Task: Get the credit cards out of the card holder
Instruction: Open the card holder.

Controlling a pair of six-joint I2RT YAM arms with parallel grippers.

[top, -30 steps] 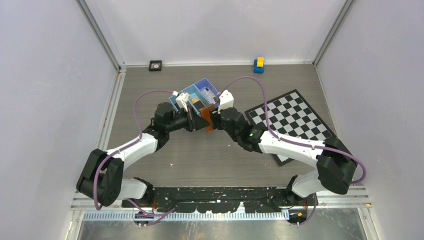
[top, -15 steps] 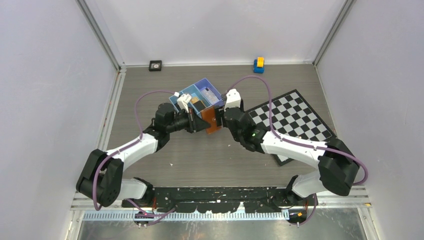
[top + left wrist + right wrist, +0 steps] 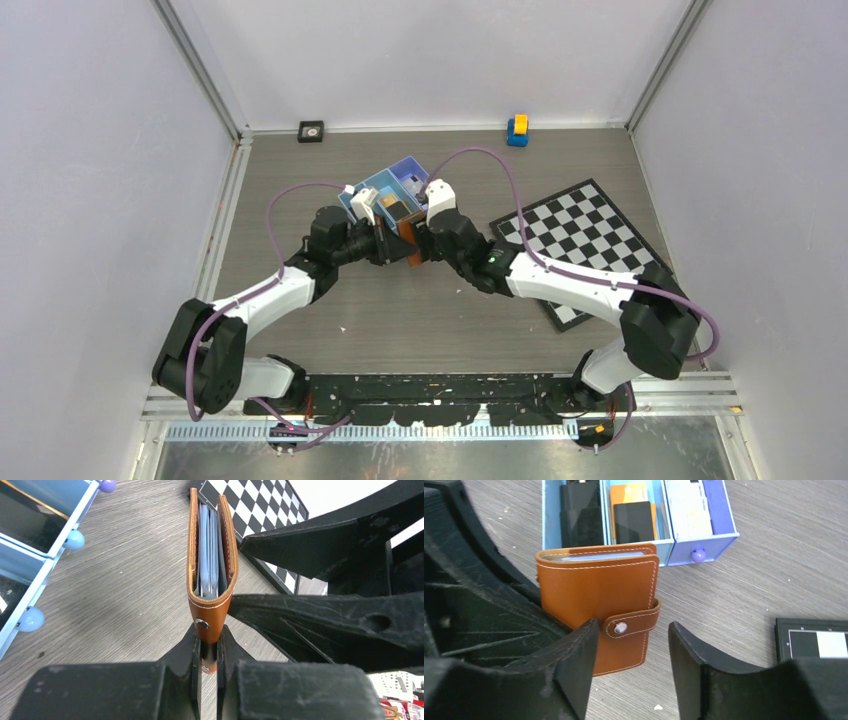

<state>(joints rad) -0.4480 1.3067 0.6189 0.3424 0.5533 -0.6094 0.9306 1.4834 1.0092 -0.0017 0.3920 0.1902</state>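
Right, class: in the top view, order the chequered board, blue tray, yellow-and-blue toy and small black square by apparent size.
1. chequered board
2. blue tray, partly hidden
3. yellow-and-blue toy and small black square look alike; not ranked

Two arms [image 3: 270,296] of white links, black joints, trailing purple cables [image 3: 300,186].

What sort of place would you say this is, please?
Probably a robot test cell in a lab: plain white walls box in a wood-look table, and it holds props such as a chequered board and a toy block.
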